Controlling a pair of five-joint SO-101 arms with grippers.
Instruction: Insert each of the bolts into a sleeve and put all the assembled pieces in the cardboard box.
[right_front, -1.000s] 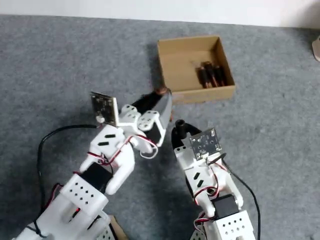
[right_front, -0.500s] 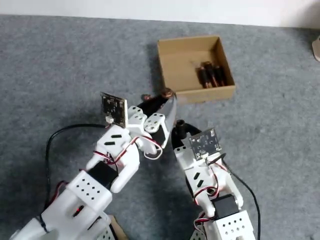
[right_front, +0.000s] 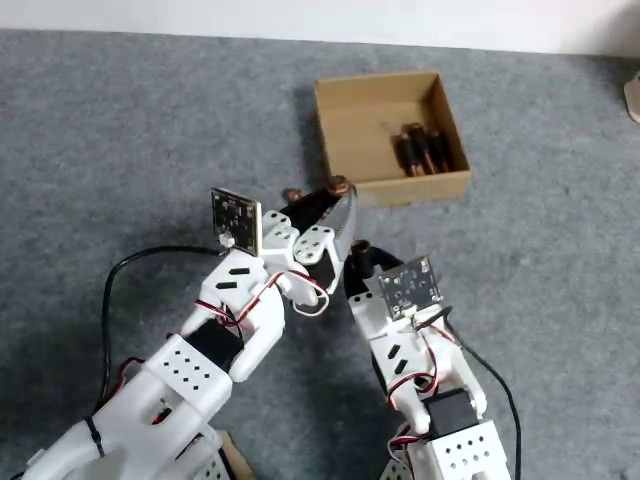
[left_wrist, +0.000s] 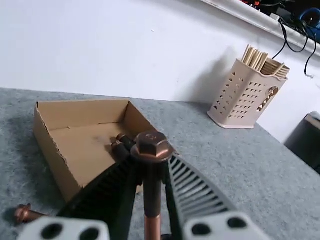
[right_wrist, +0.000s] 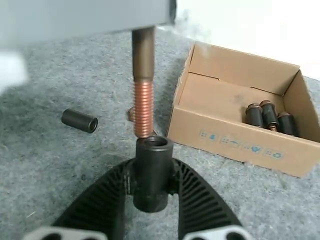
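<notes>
**Bolt held over sleeve just short of the cardboard box**

From the high view we see the left gripper clamped on the bolt beside the box's near wall. The right gripper sits just below it, closed around the sleeve. Three assembled pieces lie inside the box. In the left wrist view the bolt stands head up between the jaws, and a loose bolt lies near the box's corner. In the right wrist view the threaded tip hangs at the sleeve's mouth, and we cannot tell whether it touches. A spare sleeve lies apart from the box
</notes>
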